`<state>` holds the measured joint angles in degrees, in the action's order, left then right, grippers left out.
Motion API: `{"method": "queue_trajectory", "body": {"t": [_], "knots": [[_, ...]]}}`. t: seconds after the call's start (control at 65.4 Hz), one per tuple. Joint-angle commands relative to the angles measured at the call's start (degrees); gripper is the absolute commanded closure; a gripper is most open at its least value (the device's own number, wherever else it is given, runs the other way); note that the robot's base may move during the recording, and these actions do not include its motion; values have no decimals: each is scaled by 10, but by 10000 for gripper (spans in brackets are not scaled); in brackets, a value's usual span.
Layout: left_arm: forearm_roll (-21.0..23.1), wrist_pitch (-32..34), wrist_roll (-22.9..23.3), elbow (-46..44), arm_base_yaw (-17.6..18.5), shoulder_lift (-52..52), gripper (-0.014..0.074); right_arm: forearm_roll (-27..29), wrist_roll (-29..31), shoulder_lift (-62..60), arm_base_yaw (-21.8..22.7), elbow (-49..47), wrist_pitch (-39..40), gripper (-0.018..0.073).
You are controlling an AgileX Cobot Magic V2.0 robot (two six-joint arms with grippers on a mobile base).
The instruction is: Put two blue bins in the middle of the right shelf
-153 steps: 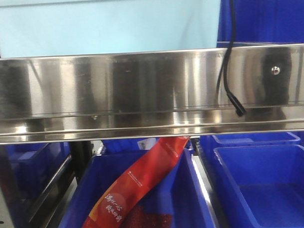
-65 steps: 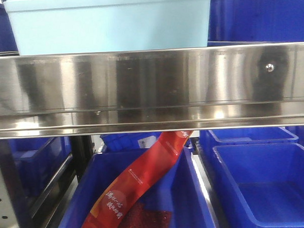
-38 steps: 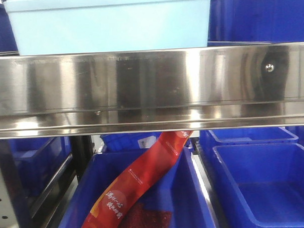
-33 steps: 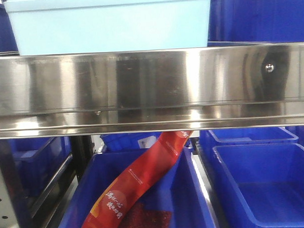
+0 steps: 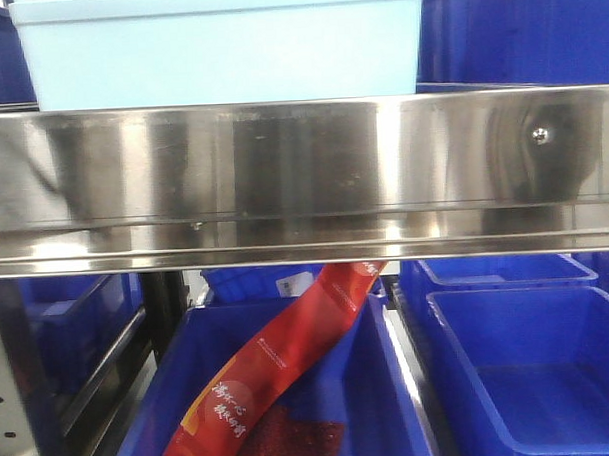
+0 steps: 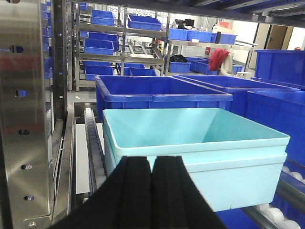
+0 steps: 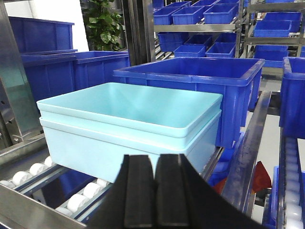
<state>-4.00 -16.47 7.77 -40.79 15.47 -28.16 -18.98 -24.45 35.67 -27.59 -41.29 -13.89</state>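
Black left fingers pressed together, nothing held, just short of bins. Right fingers also closed, empty, same standoff. Two pale aqua bins nested one inside other, sitting on white rollers of shelf, clear of both arms. Steel shelf rail runs across front view, aqua wall above it. Royal-blue bin directly behind stack, touching or nearly so. Below rail: red packet lying in lower blue bin.
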Motion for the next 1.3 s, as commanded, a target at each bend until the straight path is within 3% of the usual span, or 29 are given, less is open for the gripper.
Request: {"method": "queue_trajectory", "body": {"t": [0.0, 0.245, 0.367, 0.428, 0.49, 0.535, 0.704, 1.01, 1.285], "knots": [[2, 13, -2, 1, 2, 3, 707, -7, 4, -4, 0, 1, 13, 724], [2, 13, -2, 1, 2, 3, 707, -7, 4, -4, 7, 7, 13, 724], [2, 13, -2, 1, 2, 3, 707, 21, 18, -32, 76, 47, 27, 724], [2, 13, -2, 1, 2, 3, 707, 67, 108, -61, 126, 80, 55, 724], [2, 13, -2, 1, 2, 3, 707, 146, 247, -92, 176, 122, 92, 724], [2, 13, -2, 1, 2, 3, 707, 190, 298, -119, 207, 151, 108, 724], [2, 13, -2, 1, 2, 3, 707, 209, 299, -213, 274, 255, 110, 724], [2, 13, -2, 1, 2, 3, 707, 210, 289, -323, 283, 405, 110, 724], [2, 14, -2, 1, 2, 3, 707, 209, 261, -357, 328, 413, 90, 724]]}}
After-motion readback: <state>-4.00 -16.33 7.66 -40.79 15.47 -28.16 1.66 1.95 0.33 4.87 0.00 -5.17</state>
